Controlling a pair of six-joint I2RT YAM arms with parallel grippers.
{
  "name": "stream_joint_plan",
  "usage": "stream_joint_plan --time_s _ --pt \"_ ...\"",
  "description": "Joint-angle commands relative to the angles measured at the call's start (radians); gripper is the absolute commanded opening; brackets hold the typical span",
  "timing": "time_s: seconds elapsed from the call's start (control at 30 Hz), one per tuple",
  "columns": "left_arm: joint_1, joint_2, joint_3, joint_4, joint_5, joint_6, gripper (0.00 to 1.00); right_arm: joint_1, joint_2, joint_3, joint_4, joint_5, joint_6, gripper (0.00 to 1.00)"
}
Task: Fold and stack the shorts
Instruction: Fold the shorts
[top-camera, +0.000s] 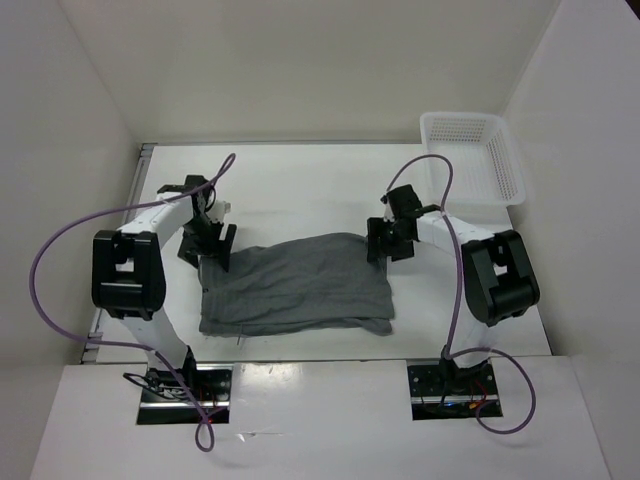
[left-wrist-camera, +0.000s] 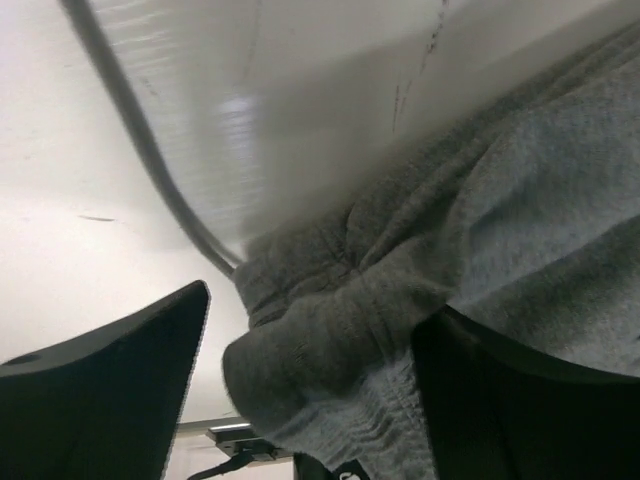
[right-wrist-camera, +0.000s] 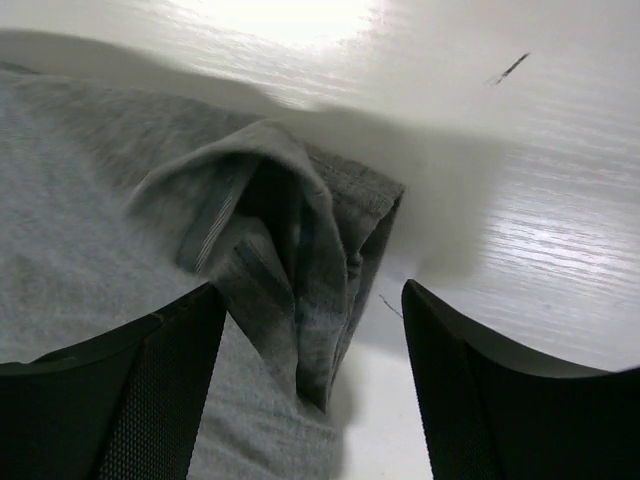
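Now | shorts (top-camera: 295, 285) lie spread on the table (top-camera: 300, 180) between my arms | my left gripper (left-wrist-camera: 312, 305) wide at their far left corner, bunched cloth between the fingers and draped over one | my right gripper (right-wrist-camera: 312, 288) wide, far right corner fold between its fingers

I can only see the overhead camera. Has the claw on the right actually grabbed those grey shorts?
Observer: No. The right gripper is open; a raised fold of the shorts stands between its fingers, unpinched.
Operator: And the left claw?
Observer: The left gripper is open too. Bunched fabric rests on one finger, clear of the other.
Operator: What's inside that raised fold?
Observer: A dark hollow, with a paler seam stripe along its lining.
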Motion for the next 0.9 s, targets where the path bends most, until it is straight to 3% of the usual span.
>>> stream_joint_plan --time_s 0.0,0.03,0.07,0.1,0.13,0.17,0.23,0.27,0.33,0.47,0.53,0.57,0.6,0.63,0.67,0.77,0.87 --pt "-0.016 0.021 -0.012 0.021 0.013 0.004 0.84 -0.003 0.042 -0.015 0.069 -0.062 0.032 0.72" --pt "-0.016 0.045 0.001 0.021 0.028 0.004 0.78 -0.003 0.07 0.0 0.08 -0.071 0.032 0.67" --pt "-0.016 0.059 0.011 0.021 0.037 0.004 0.72 -0.003 0.084 0.01 0.08 -0.071 0.032 0.56" --pt "-0.016 0.074 0.036 0.03 0.048 0.004 0.59 -0.003 0.101 0.022 0.089 -0.071 0.032 0.48" --pt "-0.016 0.111 0.055 0.03 0.048 0.004 0.52 -0.003 0.118 0.056 0.089 -0.071 0.023 0.4" --pt "-0.016 0.129 0.075 0.03 0.062 0.004 0.44 -0.003 0.156 0.076 0.099 -0.057 0.022 0.22" --pt "-0.016 0.184 0.142 0.03 0.089 0.004 0.25 -0.003 0.194 0.157 0.109 -0.012 -0.004 0.05" --pt "-0.016 0.201 0.167 0.03 0.089 0.004 0.15 -0.015 0.237 0.189 0.109 0.005 -0.013 0.0" --pt "-0.016 0.25 0.225 0.056 0.102 0.004 0.09 -0.026 0.279 0.307 0.109 0.03 -0.023 0.0" --pt "-0.016 0.324 0.404 0.11 0.091 0.004 0.09 -0.026 0.369 0.505 0.119 0.079 -0.033 0.0" --pt "-0.016 0.36 0.503 0.122 0.091 0.004 0.12 -0.026 0.412 0.589 0.119 0.088 -0.042 0.07" --pt "-0.016 0.37 0.529 0.122 0.091 0.004 0.16 -0.026 0.423 0.609 0.119 0.102 -0.054 0.19" --pt "-0.016 0.38 0.55 0.133 0.091 0.004 0.22 -0.026 0.432 0.634 0.119 0.102 -0.063 0.54" --pt "-0.016 0.39 0.581 0.133 0.082 0.004 0.48 -0.026 0.432 0.634 0.119 0.111 -0.088 0.65" --pt "-0.016 0.39 0.581 0.142 0.082 0.004 0.59 -0.026 0.432 0.634 0.119 0.121 -0.103 0.73" --pt "-0.016 0.344 0.557 0.2 0.068 0.004 0.84 -0.026 0.379 0.605 0.119 0.131 -0.123 0.8" --pt "-0.005 0.225 0.5 0.263 0.03 0.004 0.91 -0.026 0.314 0.544 0.119 0.099 -0.136 0.82"
